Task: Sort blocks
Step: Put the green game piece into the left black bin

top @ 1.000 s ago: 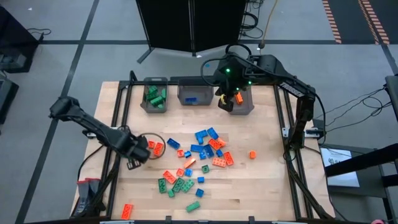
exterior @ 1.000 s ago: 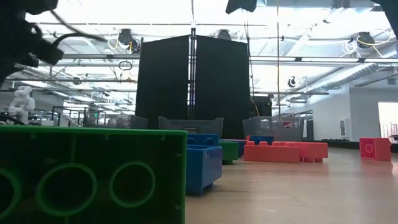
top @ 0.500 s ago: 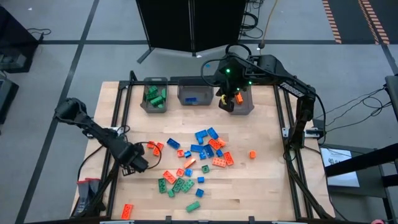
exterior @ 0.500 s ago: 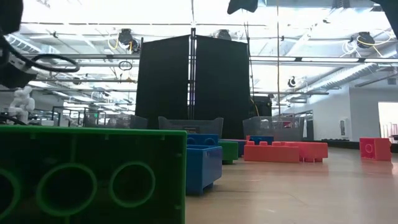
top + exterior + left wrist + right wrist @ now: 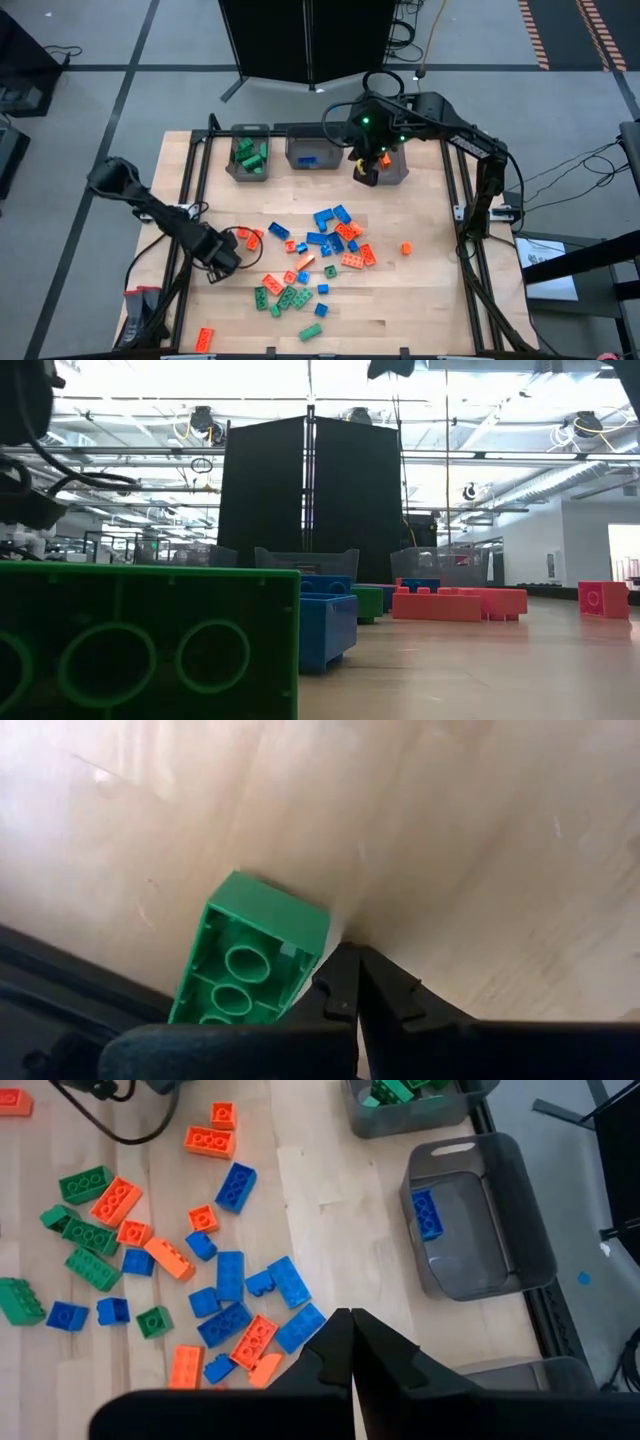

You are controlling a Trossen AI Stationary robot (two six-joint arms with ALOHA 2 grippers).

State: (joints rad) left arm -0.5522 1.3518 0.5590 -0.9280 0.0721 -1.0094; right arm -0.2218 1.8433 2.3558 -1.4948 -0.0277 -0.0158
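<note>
Over the table (image 5: pixel 420 300), both claws are pinched closed, left claw (image 5: pixel 222 262) near blocks (image 5: pixel 330 235).

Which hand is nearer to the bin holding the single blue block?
Right. The right hand hangs just beside the middle bin, over its neighbour on the right. The left hand sits well away near the table's left edge, next to the loose blocks.

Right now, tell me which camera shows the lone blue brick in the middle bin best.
The right wrist view: the blue brick lies unobstructed inside the middle bin. The high view shows it as a blue speck; the low and left wrist views miss it.
</note>
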